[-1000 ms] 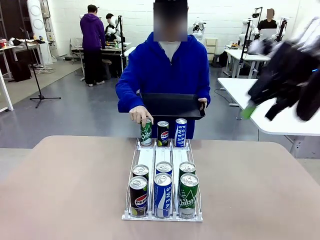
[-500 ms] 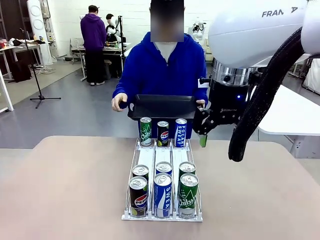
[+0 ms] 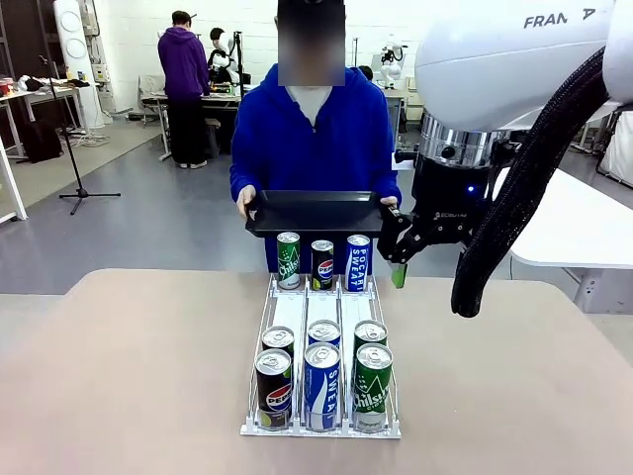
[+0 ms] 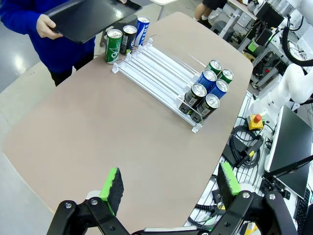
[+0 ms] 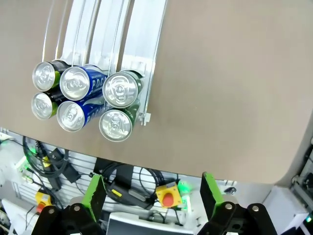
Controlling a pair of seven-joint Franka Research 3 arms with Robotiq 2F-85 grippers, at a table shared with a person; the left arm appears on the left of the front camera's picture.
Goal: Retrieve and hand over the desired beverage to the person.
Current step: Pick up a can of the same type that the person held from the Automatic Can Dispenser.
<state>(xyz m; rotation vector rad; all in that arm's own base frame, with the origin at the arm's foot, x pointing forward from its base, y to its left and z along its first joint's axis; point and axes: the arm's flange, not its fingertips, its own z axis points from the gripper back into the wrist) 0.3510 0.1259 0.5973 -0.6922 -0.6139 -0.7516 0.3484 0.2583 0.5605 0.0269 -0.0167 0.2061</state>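
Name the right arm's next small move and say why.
Probably bring the right gripper down toward the six near-end cans in the rack. Its jaws stand open and empty, its wrist view looks down on them, and the person holds a black tray in both hands. Which drink is wanted isn't shown.

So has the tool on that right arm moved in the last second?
Yes. The right tool swung in from the picture's right edge toward the can rack, now hanging beside the blue can at its far end.
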